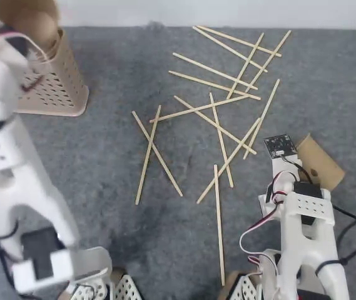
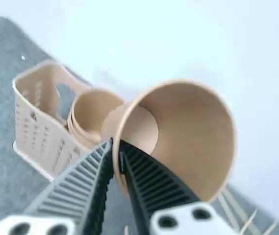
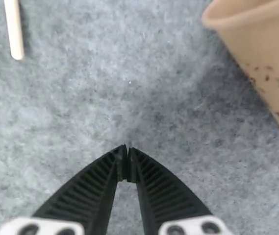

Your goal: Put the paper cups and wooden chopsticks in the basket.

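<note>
My left gripper [image 2: 115, 152] is shut on the wall of a brown paper cup [image 2: 188, 132] and holds it tilted above the beige basket [image 2: 36, 127]. Stacked paper cups [image 2: 92, 115] lie inside that basket. From above, the held cup [image 1: 27, 19] hangs over the basket [image 1: 55, 87] at the far left. Several wooden chopsticks [image 1: 218, 106] lie scattered over the grey carpet. My right gripper [image 3: 128, 161] is shut with nothing in it, low over the carpet beside another paper cup [image 3: 262, 49] lying on its side [image 1: 318, 161].
The white left arm [image 1: 2, 156] rises along the left edge and the right arm [image 1: 303, 219] stands at the front right. One chopstick end [image 3: 14, 29] lies a little ahead of my right gripper. A pale wall [image 1: 228, 12] borders the far side.
</note>
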`<state>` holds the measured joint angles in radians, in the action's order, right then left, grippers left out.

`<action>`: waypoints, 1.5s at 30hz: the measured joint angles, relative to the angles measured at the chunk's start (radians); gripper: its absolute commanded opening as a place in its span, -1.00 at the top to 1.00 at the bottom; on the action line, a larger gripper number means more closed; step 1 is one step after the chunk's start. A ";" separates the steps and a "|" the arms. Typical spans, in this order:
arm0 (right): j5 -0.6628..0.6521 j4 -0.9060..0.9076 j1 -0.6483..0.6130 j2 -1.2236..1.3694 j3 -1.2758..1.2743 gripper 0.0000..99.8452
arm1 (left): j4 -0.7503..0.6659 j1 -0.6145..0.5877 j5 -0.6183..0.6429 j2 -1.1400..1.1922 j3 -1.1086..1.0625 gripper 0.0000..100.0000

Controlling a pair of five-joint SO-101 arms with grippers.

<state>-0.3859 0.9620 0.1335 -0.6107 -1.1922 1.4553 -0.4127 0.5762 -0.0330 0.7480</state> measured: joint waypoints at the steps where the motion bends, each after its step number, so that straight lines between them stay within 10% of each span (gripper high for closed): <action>1: 0.000 0.000 0.000 0.000 0.000 0.98 | 0.000 -0.006 0.011 0.041 0.049 0.98; 12: -0.002 0.000 -0.002 0.000 0.000 0.98 | 0.008 -0.069 0.051 0.483 0.466 0.98; 33: -0.002 0.000 -0.002 0.000 0.000 0.98 | 0.184 -0.071 0.055 0.569 0.525 0.97; 45: -0.002 0.000 -0.002 0.000 0.000 0.98 | 0.184 -0.071 0.055 0.591 0.532 0.46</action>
<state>-0.3874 0.9620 0.1320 -0.6107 -1.1922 1.6395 -0.4833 0.6314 0.5577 1.2804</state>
